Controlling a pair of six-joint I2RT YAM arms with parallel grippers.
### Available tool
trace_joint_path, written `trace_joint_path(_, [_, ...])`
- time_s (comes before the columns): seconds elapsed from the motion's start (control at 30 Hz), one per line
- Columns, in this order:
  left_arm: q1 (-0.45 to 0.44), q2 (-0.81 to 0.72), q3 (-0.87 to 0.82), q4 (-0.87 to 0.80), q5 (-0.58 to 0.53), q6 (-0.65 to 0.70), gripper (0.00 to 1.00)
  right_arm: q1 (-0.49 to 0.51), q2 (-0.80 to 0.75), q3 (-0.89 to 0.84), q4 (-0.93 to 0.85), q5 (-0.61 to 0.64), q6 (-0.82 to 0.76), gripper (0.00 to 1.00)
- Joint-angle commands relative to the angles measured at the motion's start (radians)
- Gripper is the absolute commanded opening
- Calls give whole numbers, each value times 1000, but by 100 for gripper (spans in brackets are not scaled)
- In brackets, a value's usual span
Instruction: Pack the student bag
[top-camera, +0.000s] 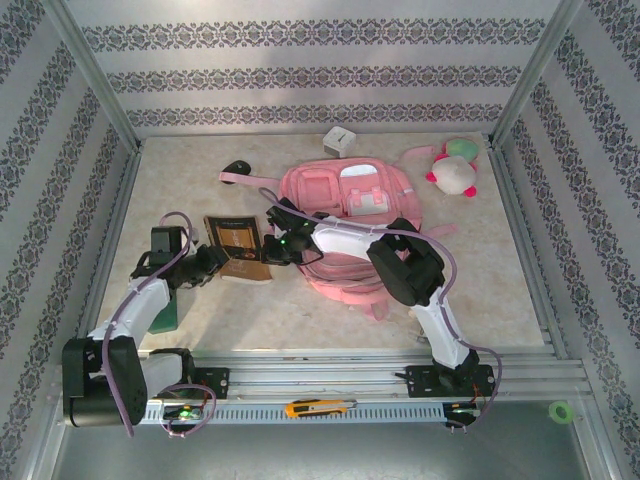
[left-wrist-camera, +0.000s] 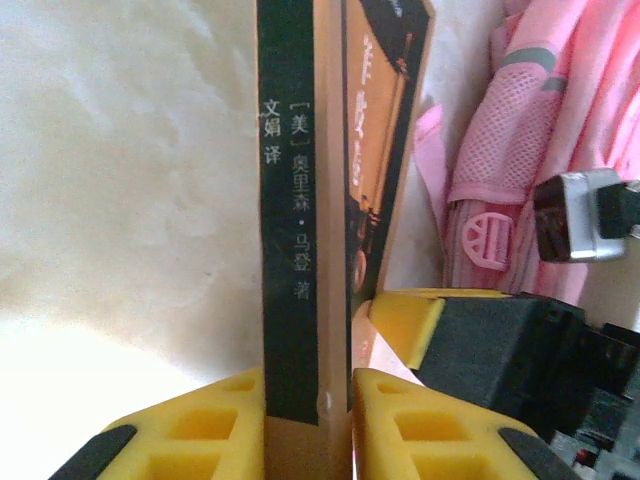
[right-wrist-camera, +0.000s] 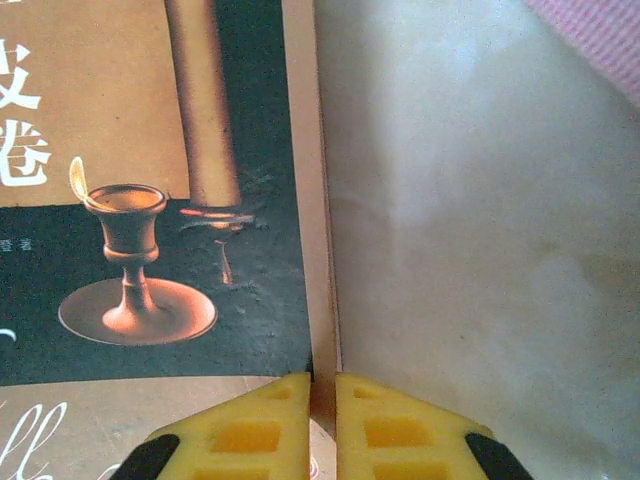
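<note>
Backpack (top-camera: 325, 190) in pink fabric lies flat on the table (top-camera: 300, 310), just to the right of both grippers and partly under the right arm, pockets facing up, apparently waiting to be filled. Between the two grippers, a dark-and-tan book (top-camera: 238, 245) appears tipped up on edge rather than lying flat. The left gripper (left-wrist-camera: 308, 400) has its yellow fingers pressed against either side of the spine, clamping the book across its thickness. The right gripper (right-wrist-camera: 322, 395), closed to a sliver, pinches the cover's thin edge, seemingly to steady the book for the move toward the backpack. Well beyond the right gripper, past the backpack, a plush toy (top-camera: 452, 172) sits untouched.
</note>
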Motion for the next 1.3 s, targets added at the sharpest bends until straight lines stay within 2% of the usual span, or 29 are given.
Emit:
trace_joint_path(0.0, [-18, 12, 34, -20, -8, 38, 27, 11, -18, -45, -22, 3, 10, 12])
trace_joint_path(0.3, [-55, 71, 31, 74, 27, -3, 26, 11, -20, -33, 6, -7, 26, 13])
trace_joint_path(0.47, [-61, 70, 71, 4, -14, 50, 10, 8, -43, -44, 10, 4, 24, 13])
trace_joint_path(0.6, [-63, 11, 120, -75, -46, 134, 2, -5, -129, -79, 12, 36, 13, 22])
trace_joint_path(0.7, [-64, -50, 161, -86, 6, 229, 0, -27, -247, -127, 26, 55, -11, 32])
trace_joint_path(0.8, [-76, -125, 177, -29, 104, 294, 0, -51, -407, -202, 46, 108, -60, 35])
trace_joint_path(0.9, [-100, -185, 191, 51, 215, 334, 0, -72, -582, -290, 61, 179, -128, 44])
trace_joint_path(1.0, [-142, -234, 174, 198, 311, 323, 0, -89, -762, -402, 126, 222, -203, 50])
trace_joint_path(1.13, [-243, -241, 154, 403, 411, 297, 0, -104, -988, -563, 254, 243, -332, 59])
trace_joint_path(1.17, [-267, -231, 155, 445, 431, 283, 0, -105, -1041, -609, 292, 252, -359, 67])
trace_joint_path(1.27, [-317, -202, 162, 563, 473, 230, 0, -120, -1174, -724, 394, 217, -414, 82])
